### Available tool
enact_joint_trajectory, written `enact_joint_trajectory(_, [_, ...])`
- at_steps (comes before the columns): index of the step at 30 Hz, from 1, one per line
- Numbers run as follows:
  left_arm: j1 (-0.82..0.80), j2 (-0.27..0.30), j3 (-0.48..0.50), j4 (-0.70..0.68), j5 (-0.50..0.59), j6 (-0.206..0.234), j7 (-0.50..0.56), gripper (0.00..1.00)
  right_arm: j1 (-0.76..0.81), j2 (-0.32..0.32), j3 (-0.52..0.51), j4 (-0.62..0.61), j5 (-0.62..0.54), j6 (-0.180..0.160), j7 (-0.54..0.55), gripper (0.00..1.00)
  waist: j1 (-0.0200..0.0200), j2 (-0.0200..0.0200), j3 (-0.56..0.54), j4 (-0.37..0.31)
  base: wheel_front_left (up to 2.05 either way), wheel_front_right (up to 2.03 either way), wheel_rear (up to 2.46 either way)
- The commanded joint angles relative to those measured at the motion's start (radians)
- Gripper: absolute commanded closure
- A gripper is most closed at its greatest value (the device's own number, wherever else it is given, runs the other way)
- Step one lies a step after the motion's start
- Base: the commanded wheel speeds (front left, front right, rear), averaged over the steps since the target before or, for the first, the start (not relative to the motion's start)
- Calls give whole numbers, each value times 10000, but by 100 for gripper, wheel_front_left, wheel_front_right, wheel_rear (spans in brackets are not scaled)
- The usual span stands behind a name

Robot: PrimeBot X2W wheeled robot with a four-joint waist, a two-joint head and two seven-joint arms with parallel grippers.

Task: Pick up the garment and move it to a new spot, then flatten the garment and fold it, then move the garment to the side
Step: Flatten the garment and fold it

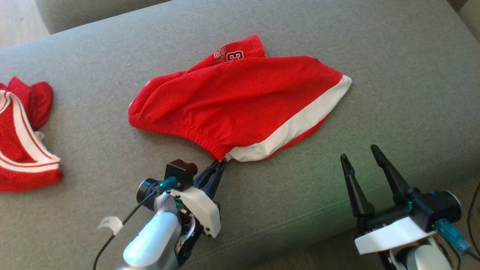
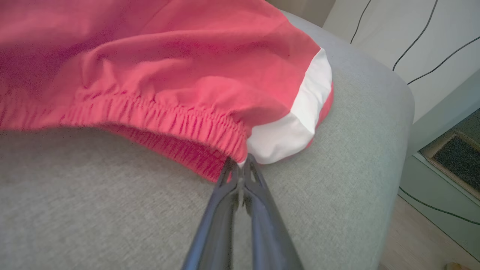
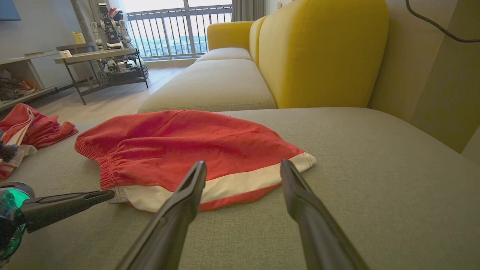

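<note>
The garment [image 1: 240, 101] is a pair of red shorts with a white side stripe, lying rumpled on the grey sofa seat [image 1: 337, 45]. My left gripper [image 1: 222, 163] is shut on the near corner of its elastic waistband, where red meets white. In the left wrist view the left gripper [image 2: 240, 162] pinches that corner of the garment [image 2: 168, 67] between closed tips. My right gripper [image 1: 362, 152] stands open near the seat's front edge, right of the shorts and touching nothing. In the right wrist view the right gripper [image 3: 243, 168] frames the white stripe of the garment [image 3: 187, 146].
A second red and white piece of clothing [image 1: 22, 138] lies bunched at the seat's left. A yellow sofa back [image 3: 322, 52] rises behind the seat. The seat's front edge [image 1: 318, 240] drops to the floor near my right arm. A table [image 3: 101, 60] stands further off.
</note>
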Motion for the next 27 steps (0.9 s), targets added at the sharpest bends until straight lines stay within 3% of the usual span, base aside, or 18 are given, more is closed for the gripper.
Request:
enact_joint_trajectory(1, [-410, 16, 204, -142, -94, -44, -61, 100, -348, -91, 252, -309, 31, -2, -94, 0, 0, 0, -56, 102, 0, 0, 0])
enact_joint_trajectory(5, [-212, 159, 452, -247, -219, -52, -61, 100, -425, -91, 339, -137, 44, -2, -94, 0, 0, 0, -166, 429, 0, 0, 0])
enact_joint_trajectory(10, [446, 815, 980, -885, -275, -26, -61, 100, -701, -91, 387, 479, -63, -2, -94, 0, 0, 0, -352, 1120, 0, 0, 0])
enact_joint_trajectory(17, [1286, 1688, 1488, -1862, -289, 169, -58, 100, -1237, -91, 177, 2254, -406, -2, -94, 0, 0, 0, -499, 2003, 0, 0, 0])
enact_joint_trajectory(27, [1597, 2052, 1638, -2351, -452, 342, 43, 100, -2151, -91, -227, 4414, -534, -2, -94, 0, 0, 0, -465, 2505, 0, 0, 0])
